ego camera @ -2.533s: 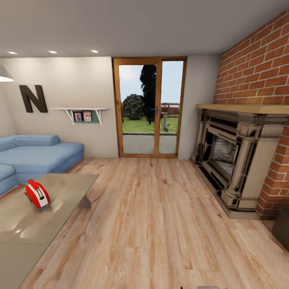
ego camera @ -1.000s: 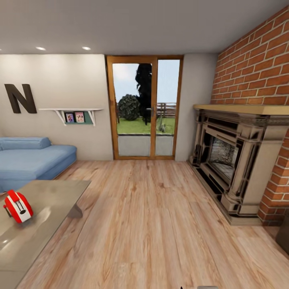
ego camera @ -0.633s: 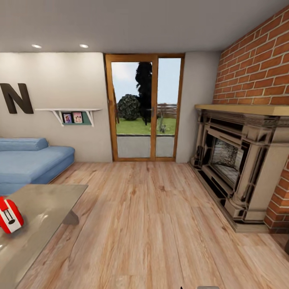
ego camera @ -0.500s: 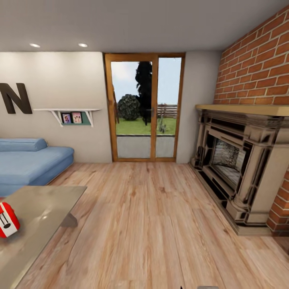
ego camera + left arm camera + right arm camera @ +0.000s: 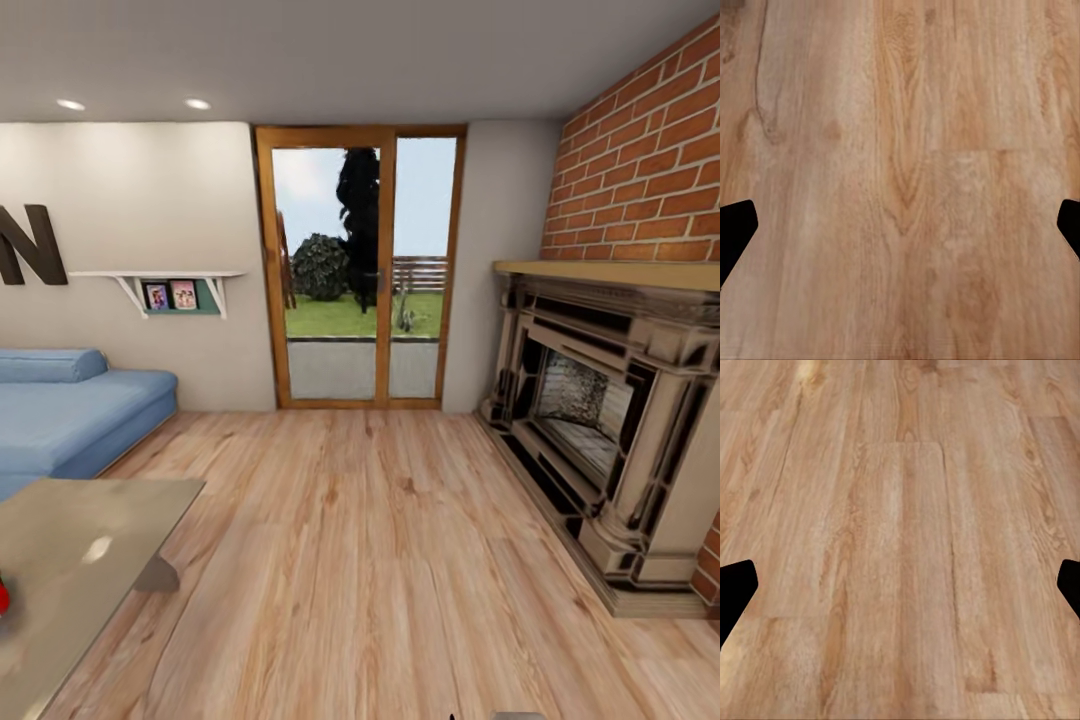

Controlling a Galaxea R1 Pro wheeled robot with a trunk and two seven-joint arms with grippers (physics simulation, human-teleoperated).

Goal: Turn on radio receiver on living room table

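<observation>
Head view: glossy grey table [image 5: 90, 540] low at the left, with just a tiny red sliver of the radio receiver [image 5: 2, 597] at the table's left side, too little to tell which way it points; blue sofa [image 5: 70, 410], dark letter N [image 5: 30, 245], glass door [image 5: 362, 265] and brick fireplace [image 5: 610, 420] around a wood plank floor [image 5: 380, 560].

Left wrist view: left gripper [image 5: 900, 229] spread wide, holding nothing, above smooth plank floor.

Right wrist view: right gripper [image 5: 900, 589] spread wide too, holding nothing, above the planks.

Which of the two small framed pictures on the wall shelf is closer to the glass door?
The orange-toned picture, the one on the shelf's door side; the darker purple one sits beside it, nearer the letter N.
</observation>
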